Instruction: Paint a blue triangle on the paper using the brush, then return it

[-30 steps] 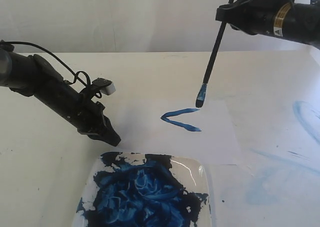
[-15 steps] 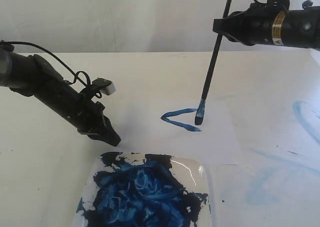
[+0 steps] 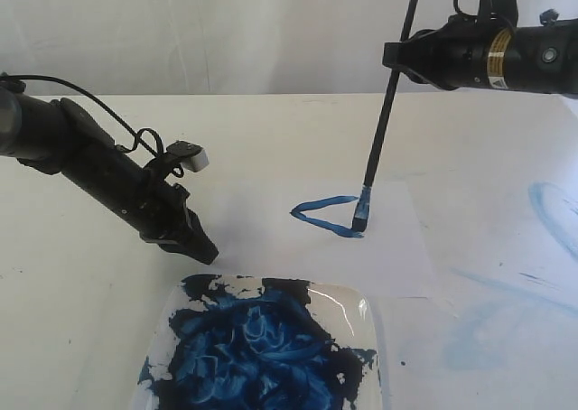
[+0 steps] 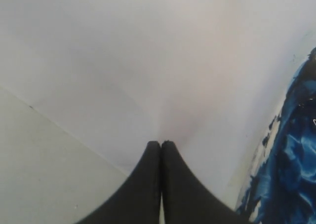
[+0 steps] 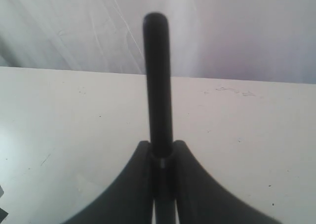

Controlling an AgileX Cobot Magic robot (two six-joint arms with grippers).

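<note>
The right claw (image 3: 395, 56) is clamped on the brush (image 3: 379, 130), gripping the black handle high up, near its far end. The wrist view shows the two fingers pinched on the shaft. Holding it that high keeps the arm well above the wet paint and lets the long handle hang steeply, leaning only a little, so that only the bristles meet the sheet.

The blue tip is down on the paper (image 3: 397, 247), at the open right side of the triangle (image 3: 327, 216). Two thick strokes meet in a point on the left. The brush stands just where the third side should join their ends, and I'd say that closing stroke is the step in hand. How much of it is laid I cannot tell, as the bristles cover it.

The left claw (image 3: 200, 247) has its fingers pressed together, holding nothing. It hangs low over the table (image 3: 271, 139) just beyond the tray (image 3: 366, 311) of dark blue paint, well clear of the painting.
</note>
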